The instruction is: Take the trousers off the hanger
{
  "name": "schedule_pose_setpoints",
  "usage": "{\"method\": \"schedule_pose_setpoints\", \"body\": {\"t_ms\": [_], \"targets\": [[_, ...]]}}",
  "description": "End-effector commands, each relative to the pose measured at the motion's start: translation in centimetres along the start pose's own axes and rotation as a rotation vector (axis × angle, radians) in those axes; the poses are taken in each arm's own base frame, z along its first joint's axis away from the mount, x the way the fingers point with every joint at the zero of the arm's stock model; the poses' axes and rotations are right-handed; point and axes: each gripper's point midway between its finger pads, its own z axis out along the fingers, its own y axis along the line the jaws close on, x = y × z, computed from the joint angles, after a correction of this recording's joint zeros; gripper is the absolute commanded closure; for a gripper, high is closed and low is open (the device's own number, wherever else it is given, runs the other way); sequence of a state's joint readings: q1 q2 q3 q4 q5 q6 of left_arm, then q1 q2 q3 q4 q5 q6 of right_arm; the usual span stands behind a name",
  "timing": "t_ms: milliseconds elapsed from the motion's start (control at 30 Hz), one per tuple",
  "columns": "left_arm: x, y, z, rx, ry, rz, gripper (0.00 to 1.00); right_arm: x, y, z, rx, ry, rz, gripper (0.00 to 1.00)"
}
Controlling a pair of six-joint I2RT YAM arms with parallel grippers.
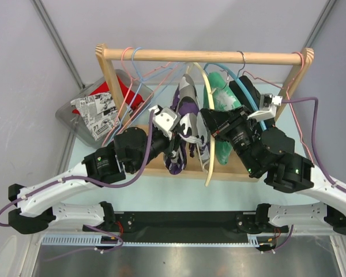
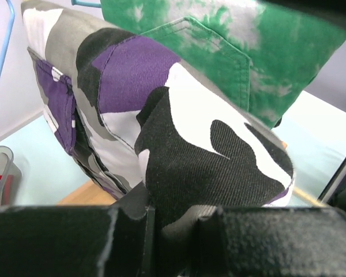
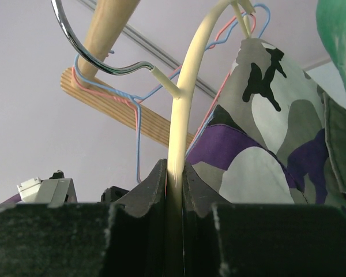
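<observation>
The camouflage trousers (image 1: 187, 109), purple, black, white and grey, hang over a cream hanger (image 1: 212, 156) at the middle of the wooden rack. My left gripper (image 1: 172, 141) is shut on their lower fold. In the left wrist view the black-and-white cloth (image 2: 190, 144) runs down between the jaws of the left gripper (image 2: 179, 216). My right gripper (image 1: 210, 124) is on the cream hanger. The right wrist view shows the right gripper (image 3: 174, 173) shut tight on the hanger's cream arm (image 3: 187, 86), with the trousers (image 3: 259, 150) draped just to the right.
Green tie-dye trousers (image 1: 219, 95) hang beside the camouflage pair on a blue hanger. Pink and blue wire hangers (image 1: 135, 75) hang from the rack's rod (image 1: 207, 56). A grey bin (image 1: 69, 115) with red and newsprint cloth sits at the back left.
</observation>
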State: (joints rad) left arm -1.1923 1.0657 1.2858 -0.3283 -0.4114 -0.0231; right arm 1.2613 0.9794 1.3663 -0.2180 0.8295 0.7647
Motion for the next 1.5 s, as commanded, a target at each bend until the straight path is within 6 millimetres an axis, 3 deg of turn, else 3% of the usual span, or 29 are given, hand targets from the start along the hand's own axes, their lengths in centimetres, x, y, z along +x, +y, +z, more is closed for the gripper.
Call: {"method": "schedule_pose_setpoints", "body": {"t_ms": [0, 200, 500, 900, 1167, 1367, 1467], "targets": [[-10.3, 1.5, -4.6, 0.023, -0.305, -0.148, 1.0, -5.1, 1.0, -0.8, 0.008, -0.099, -0.124, 1.0], [-12.5, 0.4, -6.2, 0.119, -0.363, -0.199, 1.0, -3.7, 0.9, -0.2, 0.009, -0.052, -0.206, 1.0], [-18.5, -2.2, -9.6, 0.333, -0.52, -0.314, 1.0, -0.7, -0.8, 0.4, 0.053, 0.006, -0.239, 1.0], [-23.9, -3.2, -15.1, 0.522, -0.659, -0.396, 1.0, 2.7, -6.0, -0.7, 0.14, 0.076, -0.247, 1.0], [-26.5, -1.6, -17.9, 0.507, -0.705, -0.402, 1.0, 3.9, -7.5, -1.3, 0.135, 0.103, -0.257, 1.0], [-31.1, 0.2, -23.2, 0.526, -0.855, -0.368, 1.0, 5.0, -7.4, -1.1, 0.115, 0.126, -0.267, 1.0], [-32.4, 1.5, -24.9, 0.484, -0.907, -0.334, 1.0, 5.2, -7.3, -1.0, 0.111, 0.131, -0.272, 1.0]]}}
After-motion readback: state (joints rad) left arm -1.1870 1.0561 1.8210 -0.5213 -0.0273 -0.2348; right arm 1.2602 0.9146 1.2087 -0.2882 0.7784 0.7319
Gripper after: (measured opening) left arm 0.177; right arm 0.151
